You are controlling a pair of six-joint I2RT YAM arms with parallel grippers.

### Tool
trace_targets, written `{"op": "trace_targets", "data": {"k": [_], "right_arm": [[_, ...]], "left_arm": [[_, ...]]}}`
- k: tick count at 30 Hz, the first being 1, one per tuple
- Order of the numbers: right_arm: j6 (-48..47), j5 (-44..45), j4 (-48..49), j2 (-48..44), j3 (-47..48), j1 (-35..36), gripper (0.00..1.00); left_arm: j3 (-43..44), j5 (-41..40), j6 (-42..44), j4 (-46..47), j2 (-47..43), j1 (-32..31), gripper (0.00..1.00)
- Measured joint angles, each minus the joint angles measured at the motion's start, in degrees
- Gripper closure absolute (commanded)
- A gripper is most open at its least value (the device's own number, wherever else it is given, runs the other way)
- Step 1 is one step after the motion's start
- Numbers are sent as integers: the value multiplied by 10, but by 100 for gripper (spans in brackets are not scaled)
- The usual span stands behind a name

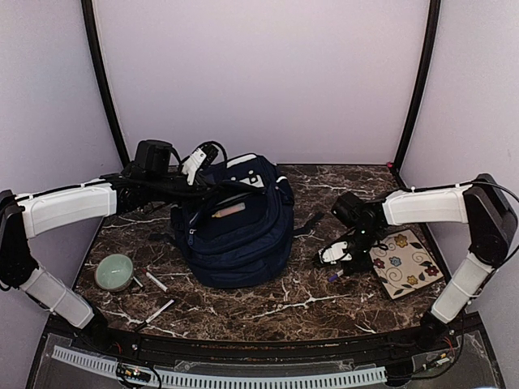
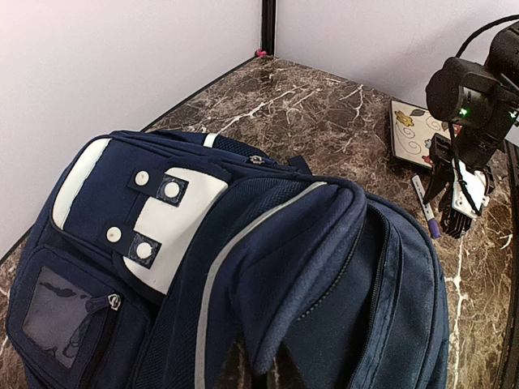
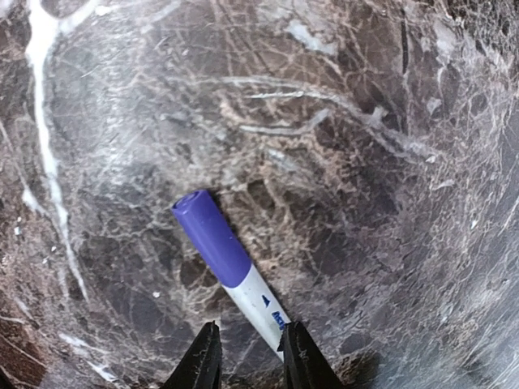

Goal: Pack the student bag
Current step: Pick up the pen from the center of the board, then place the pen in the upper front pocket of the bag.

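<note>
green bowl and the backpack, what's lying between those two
A white pen lies between the green bowl and the student bag, nearer the bowl. The top view shows it; neither wrist view covers that stretch.

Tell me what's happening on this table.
The left claw pinches the top fabric of the student bag, which sits on the marble table. The right claw is down at a purple-capped marker lying beside the bag, its jaws open either side of the white barrel. The marker is not yet lifted.
</note>
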Motion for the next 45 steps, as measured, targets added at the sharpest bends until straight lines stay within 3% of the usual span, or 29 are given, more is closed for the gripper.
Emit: {"op": "trace_targets", "data": {"k": [14,20,36,45], "right_arm": [[1,13,20,26,3,6,92],[3,14,1,42,39,28,93],[22,14,5,75,385,185,94],[8,64,67,183,443,221,94]], "left_arm": [[0,2,0,0,0,0,96],[0,4,0,0,0,0,96],[0,15,-5,0,0,1,96],[0,29,-19,0,0,1,95]]}}
